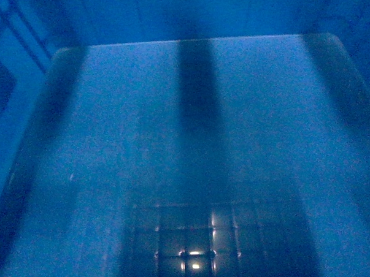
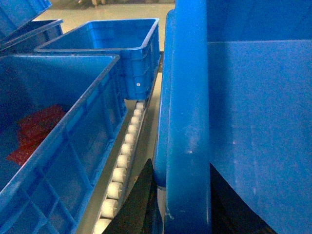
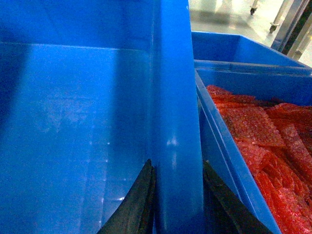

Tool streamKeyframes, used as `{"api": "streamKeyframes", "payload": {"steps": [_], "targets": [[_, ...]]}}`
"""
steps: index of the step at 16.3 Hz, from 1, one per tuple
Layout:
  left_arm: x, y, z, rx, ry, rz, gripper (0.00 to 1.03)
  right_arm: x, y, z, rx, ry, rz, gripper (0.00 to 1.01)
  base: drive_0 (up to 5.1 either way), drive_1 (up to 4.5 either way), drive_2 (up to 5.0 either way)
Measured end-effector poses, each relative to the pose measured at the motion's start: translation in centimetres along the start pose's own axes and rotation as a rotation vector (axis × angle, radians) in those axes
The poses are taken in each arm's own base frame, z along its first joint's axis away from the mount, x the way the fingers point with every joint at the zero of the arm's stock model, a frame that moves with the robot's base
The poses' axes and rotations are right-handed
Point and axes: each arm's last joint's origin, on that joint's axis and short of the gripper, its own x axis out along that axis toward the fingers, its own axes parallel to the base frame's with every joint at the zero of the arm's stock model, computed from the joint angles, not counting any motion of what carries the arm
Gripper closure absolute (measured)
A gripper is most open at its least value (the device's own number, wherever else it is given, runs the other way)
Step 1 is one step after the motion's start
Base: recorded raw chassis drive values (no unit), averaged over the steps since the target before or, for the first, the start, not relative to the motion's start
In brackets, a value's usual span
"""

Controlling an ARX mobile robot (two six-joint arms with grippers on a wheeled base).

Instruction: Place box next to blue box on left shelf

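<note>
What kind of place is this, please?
Probably a warehouse or factory line: many identical blue crates, a roller track under them, and red bagged goods stored in two crates.

Roller-track shelf carries two blue crates: near, far.

Six blue crates (one held), two tools.

The box is seen as smooth, glossy blue plastic, floor faintly gridded. Neighbouring crates are ribbed blue plastic. White plastic-looking rollers are lined beside. Red bubbly, shiny wrap is seen.
</note>
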Motion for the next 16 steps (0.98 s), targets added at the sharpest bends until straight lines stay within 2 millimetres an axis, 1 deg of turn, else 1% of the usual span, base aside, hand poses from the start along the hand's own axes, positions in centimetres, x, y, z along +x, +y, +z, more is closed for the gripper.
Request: {"api": "streamKeyframes", "payload": {"steps": [15, 16], "targets": [[0.0, 0.0, 0.0, 0.0, 0.0, 0.0, 0.86, 0.0, 0.0, 0.0, 0.0, 0.0, 0.0, 0.82, 0.0, 0.0, 0.0], [-0.09, -0.18, 0.01, 0.0, 0.033, 0.032, 0.86, -0.07, 0.18, -0.08, -0.014, 0.019, -0.015, 0.82, 0.0, 0.0, 0.0]]}}
